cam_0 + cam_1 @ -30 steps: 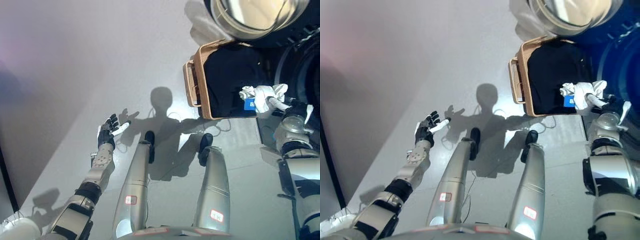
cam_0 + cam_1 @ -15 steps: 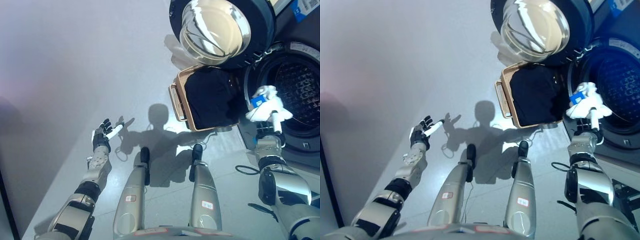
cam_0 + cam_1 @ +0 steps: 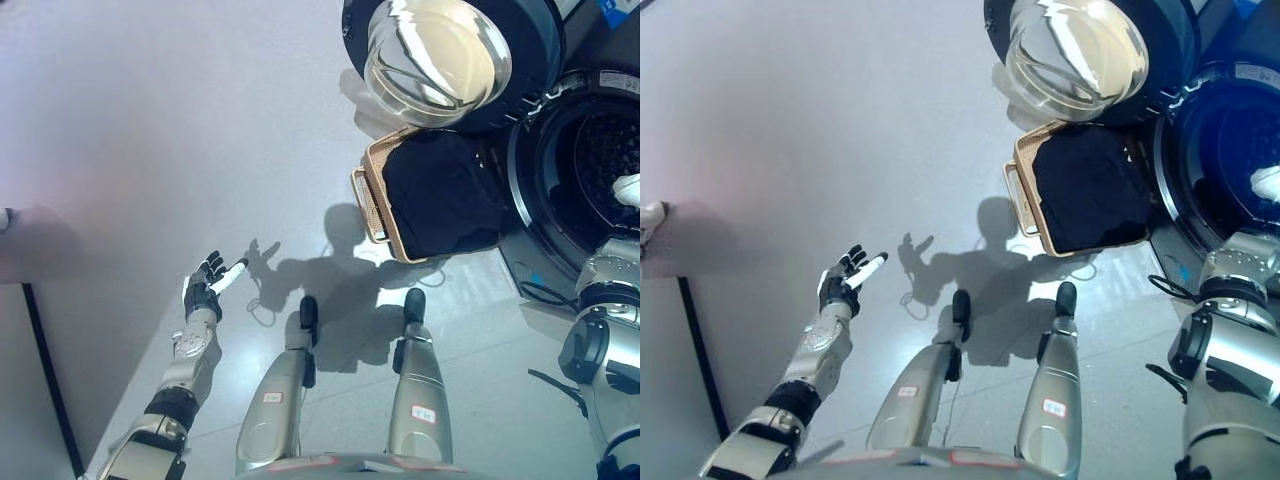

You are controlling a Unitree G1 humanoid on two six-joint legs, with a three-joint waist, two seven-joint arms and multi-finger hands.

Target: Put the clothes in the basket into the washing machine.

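Note:
A tan basket (image 3: 375,205) stands on the floor in front of the washing machine (image 3: 560,110) and holds dark clothes (image 3: 445,190). The machine's round door (image 3: 440,50) hangs open above the basket. My right arm reaches into the drum opening (image 3: 1210,150) at the right edge. A white cloth (image 3: 1266,184) with it is inside the drum. My right hand (image 3: 622,225) is mostly cut off by the right edge. My left hand (image 3: 207,287) is open and empty, held out over the floor at the lower left.
Grey floor (image 3: 150,120) spreads to the left of the basket. A dark strip (image 3: 50,370) runs along the floor at the far left, with a pale object (image 3: 650,220) at the left edge.
The camera has shifted. My right hand has carried the white cloth from in front of the drum opening further right, into the drum. The left hand has stayed out and open.

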